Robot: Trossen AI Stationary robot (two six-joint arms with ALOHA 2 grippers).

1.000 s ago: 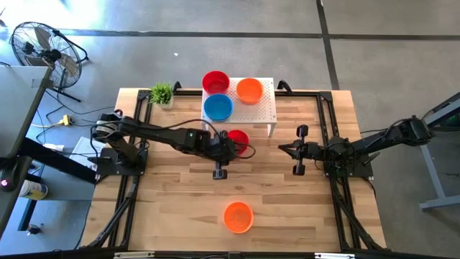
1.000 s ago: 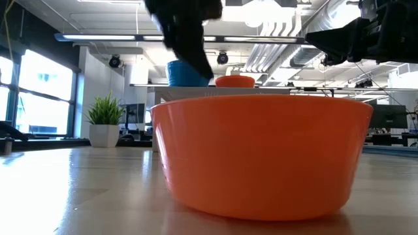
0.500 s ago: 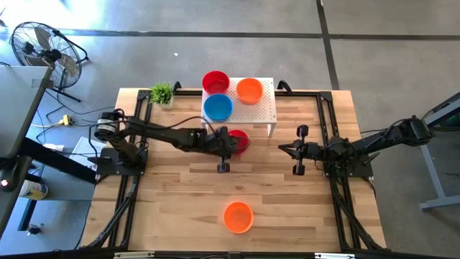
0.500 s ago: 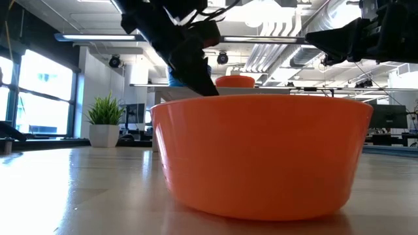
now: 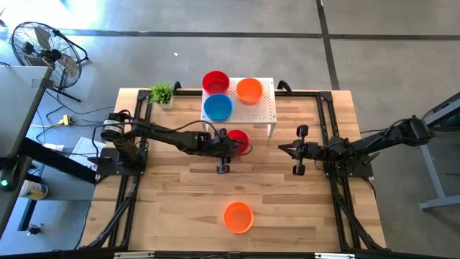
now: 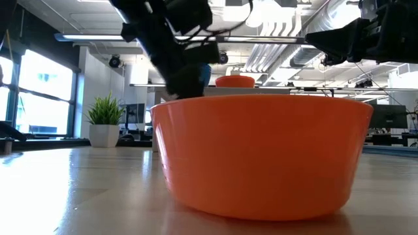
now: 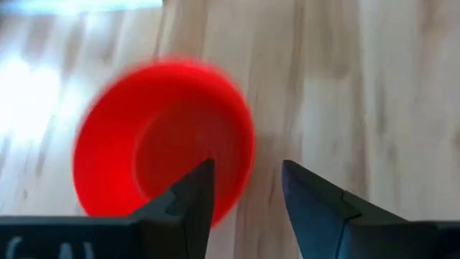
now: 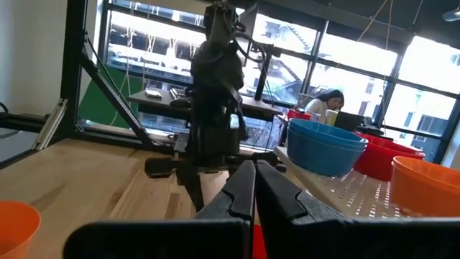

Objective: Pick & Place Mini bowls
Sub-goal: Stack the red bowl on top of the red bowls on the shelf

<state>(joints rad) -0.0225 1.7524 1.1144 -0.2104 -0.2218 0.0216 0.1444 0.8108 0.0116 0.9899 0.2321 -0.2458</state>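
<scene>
Red bowl (image 7: 162,140) sits mouth-up on the desk (image 5: 287,194) beside the white stand (image 5: 262,108); left hand (image 7: 244,201) spread astride its rim.

I work in an open office-lab: exposed ceiling ducts (image 6: 287,29), tall windows (image 8: 154,50), a person at a desk (image 8: 329,102), my wooden table (image 5: 180,194) on concrete floor (image 5: 215,18).

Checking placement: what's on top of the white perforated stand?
On the white stand: red bowl, orange bowl, blue bowl. Surface beneath the bowls is bare.
</scene>
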